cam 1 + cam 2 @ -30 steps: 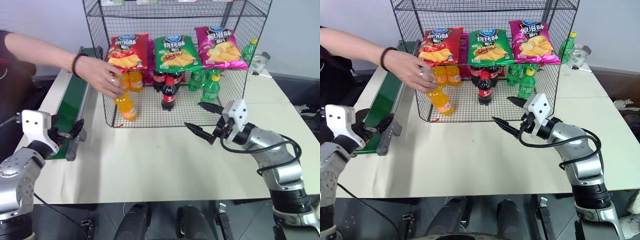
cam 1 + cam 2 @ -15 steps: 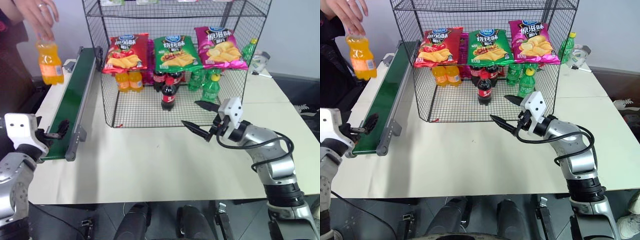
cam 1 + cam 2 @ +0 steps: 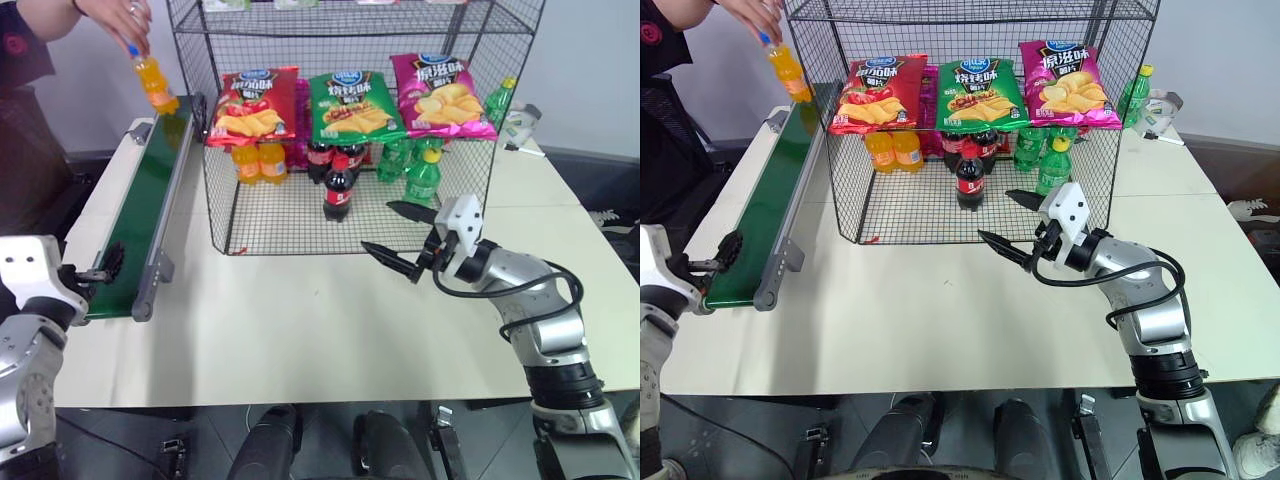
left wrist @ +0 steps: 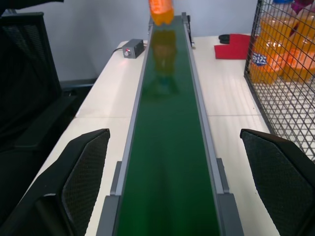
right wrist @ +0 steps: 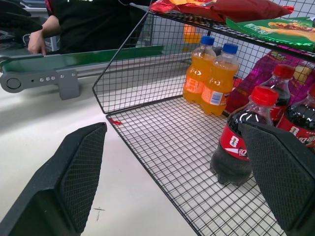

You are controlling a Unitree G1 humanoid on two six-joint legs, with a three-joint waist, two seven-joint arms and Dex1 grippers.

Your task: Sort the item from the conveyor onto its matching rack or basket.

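A person's hand [image 3: 122, 15] holds the item, a small orange soda bottle [image 3: 152, 82] with a blue cap, tilted over the far end of the conveyor [image 3: 140, 215]. The bottle's base [image 4: 161, 10] hangs close above the green belt [image 4: 167, 147]; whether it touches I cannot tell. My left gripper [image 3: 97, 271] is open at the belt's near end, its fingers either side of the belt. My right gripper [image 3: 398, 237] is open and empty in front of the black wire rack [image 3: 215, 200], near its lower tier.
The rack's lower tier holds two orange bottles [image 5: 209, 81], cola bottles [image 3: 337, 190] and green bottles [image 3: 420, 175]; three chip bags [image 3: 350, 105] lie on the tier above. A small control box [image 4: 133, 48] and a red object [image 4: 234, 49] lie beside the belt. The person stands far left.
The person's hand took the orange bottle out of the rack's front corner, lifted it left and brought it over the belt's far end. My left gripper drew back leftward.
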